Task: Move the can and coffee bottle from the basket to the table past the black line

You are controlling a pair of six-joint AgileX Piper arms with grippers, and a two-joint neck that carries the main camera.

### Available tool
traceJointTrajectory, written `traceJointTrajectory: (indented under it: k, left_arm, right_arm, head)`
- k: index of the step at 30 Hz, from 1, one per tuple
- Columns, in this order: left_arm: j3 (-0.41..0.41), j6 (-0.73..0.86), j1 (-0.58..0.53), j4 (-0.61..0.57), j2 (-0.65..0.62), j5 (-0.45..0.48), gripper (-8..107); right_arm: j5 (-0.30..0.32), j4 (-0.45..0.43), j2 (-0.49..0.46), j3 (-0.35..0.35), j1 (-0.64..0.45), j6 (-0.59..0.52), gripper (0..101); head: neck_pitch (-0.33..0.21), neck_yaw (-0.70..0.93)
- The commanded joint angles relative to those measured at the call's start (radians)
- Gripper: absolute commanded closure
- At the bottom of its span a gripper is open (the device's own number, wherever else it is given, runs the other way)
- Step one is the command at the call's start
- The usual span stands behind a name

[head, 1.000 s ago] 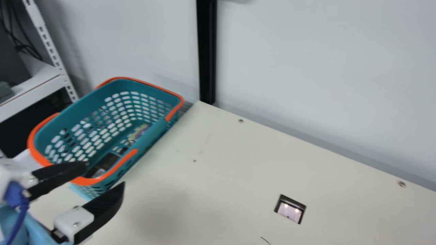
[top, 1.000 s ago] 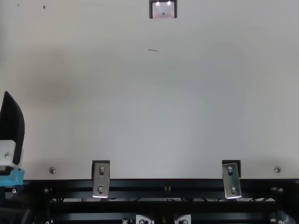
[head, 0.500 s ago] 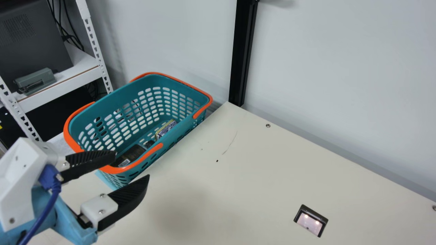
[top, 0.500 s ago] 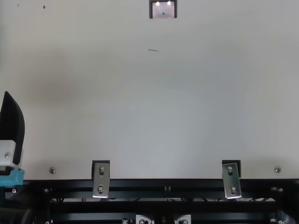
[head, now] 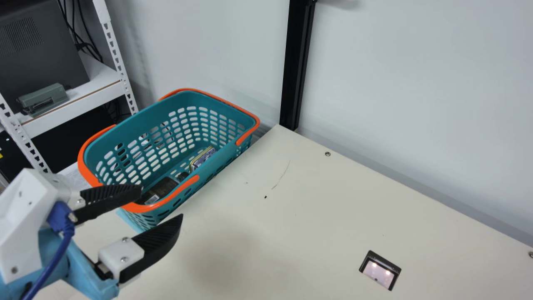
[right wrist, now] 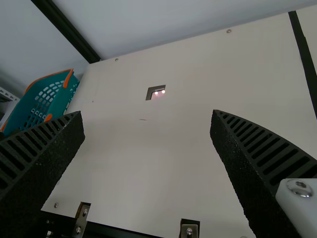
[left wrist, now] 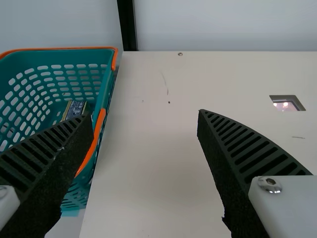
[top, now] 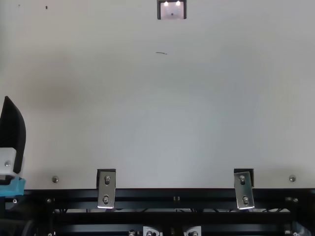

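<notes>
My left gripper (head: 161,201) stands open and holds nothing, just in front of the basket's near end in the main view. The teal basket (head: 125,121) with orange handles stands off the table's left edge. Inside it, near the close end, lies the dark coffee bottle (head: 161,190); farther back lies the can (head: 202,158). In the left wrist view my left gripper (left wrist: 145,113) has its fingers wide apart, and the can (left wrist: 74,110) shows in the basket. My right gripper (right wrist: 148,113) is open and empty over the table. The black line (right wrist: 306,62) crosses the table in the right wrist view.
A recessed socket (head: 380,270) sits in the cream table (head: 308,216). Behind the table's left corner rises a black post (head: 295,62) against the wall. A white shelf (head: 75,98) with a grey stapler-like item stands at the far left.
The main camera has turned left since a second ago, bringing more of the shelf and left arm into view. In the top view the left arm has stayed still.
</notes>
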Motion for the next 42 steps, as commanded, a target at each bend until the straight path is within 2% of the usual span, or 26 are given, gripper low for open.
traceJointTrajectory:
  k: [1,7,15,22,31,42]
  left_arm:
    - [-0.014,-0.010,0.010,0.001,0.013,-0.005,9]
    - [-0.092,-0.069,0.054,0.016,0.121,-0.043,9]
    - [-0.258,-0.083,0.166,0.010,0.434,-0.154,9]
    - [-0.438,0.009,0.304,-0.035,0.722,-0.196,9]
    - [-0.679,0.201,0.441,-0.089,1.021,-0.141,9]
    - [-0.882,0.264,0.467,-0.060,1.278,-0.031,9]
  right_arm:
    - [0.000,0.000,0.000,0.000,0.000,0.000,0]
    - [0.000,0.000,0.000,0.000,0.000,0.000,0]
    - [0.000,0.000,0.000,0.000,0.000,0.000,0]
    - [0.000,0.000,0.000,0.000,0.000,0.000,0]
    - [0.000,0.000,0.000,0.000,0.000,0.000,0]
    - [0.000,0.000,0.000,0.000,0.000,0.000,0]
  head:
    - [-0.027,0.016]
    - [-0.027,0.016]
    - [-0.027,0.016]
    - [-0.027,0.016]
    - [-0.027,0.016]
    - [-0.027,0.016]
